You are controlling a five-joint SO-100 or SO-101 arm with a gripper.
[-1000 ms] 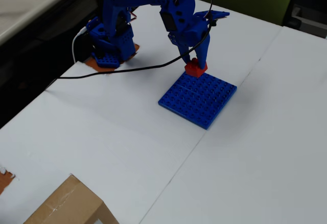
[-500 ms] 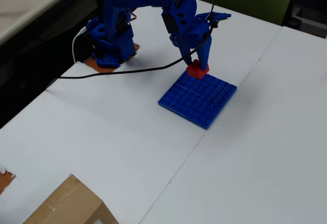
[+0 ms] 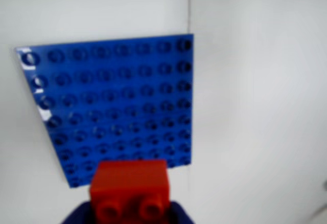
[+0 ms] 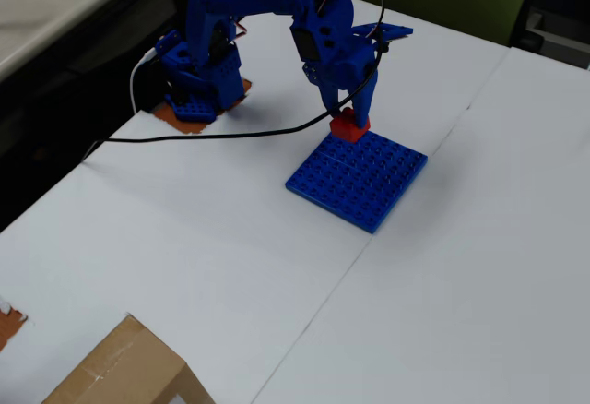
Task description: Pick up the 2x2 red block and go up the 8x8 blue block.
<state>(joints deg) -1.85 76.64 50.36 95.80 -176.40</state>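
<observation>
White tabletop holds one 8x8 blue block — a thin, flat, square plastic plate gridded with round studs — and one cardboard box at the near edge of the overhead view. One 2x2 red block, small and glossy, sits clamped between the blue gripper fingers at the plate's far edge — touching or just above it, I cannot tell.

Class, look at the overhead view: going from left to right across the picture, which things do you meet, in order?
Cardboard box → arm's base → blue plate, with the red brick held in the gripper at its far edge.
</observation>
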